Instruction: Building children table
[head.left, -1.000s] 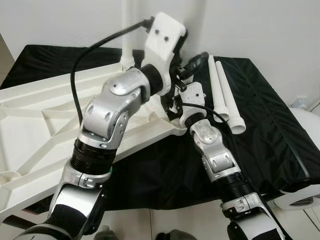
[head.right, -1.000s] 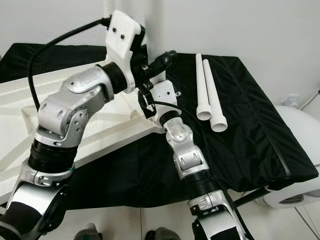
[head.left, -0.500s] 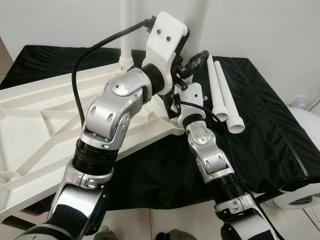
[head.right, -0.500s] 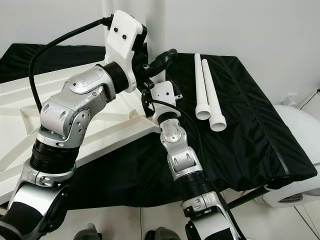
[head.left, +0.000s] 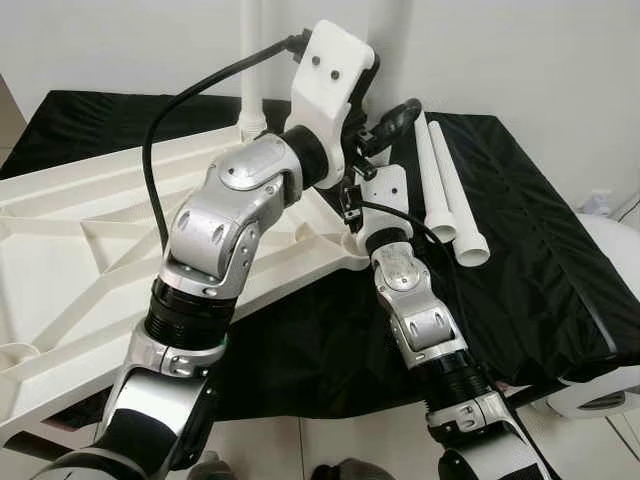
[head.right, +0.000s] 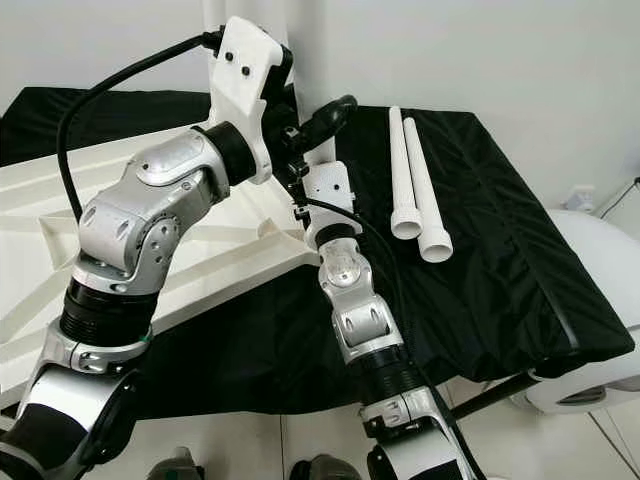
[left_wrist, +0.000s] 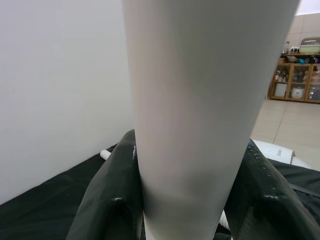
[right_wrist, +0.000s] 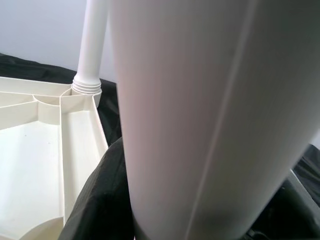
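The white plastic tabletop (head.left: 80, 250) lies underside up on a black-covered surface. One white leg (head.left: 252, 60) stands screwed into its far corner (right_wrist: 92, 45). A second white leg (head.left: 388, 40) stands upright at the right corner. My left gripper (head.left: 388, 118) is shut on it higher up; its black fingers (left_wrist: 107, 200) flank the leg (left_wrist: 200, 100). Lower down, near the corner socket, my right gripper (head.left: 352, 200) is also shut on this leg (right_wrist: 200, 100). Two loose legs (head.left: 448, 190) lie side by side to the right.
The black cloth (head.left: 540, 250) drapes over the front and right edges. A white rounded object (head.left: 605, 300) sits on the floor at the right. A plain white wall stands close behind. In the left wrist view, shelving (left_wrist: 300, 75) stands across a tiled room.
My right forearm has swung a little to the left, closer under the tabletop corner. The left arm and the held leg stay much the same.
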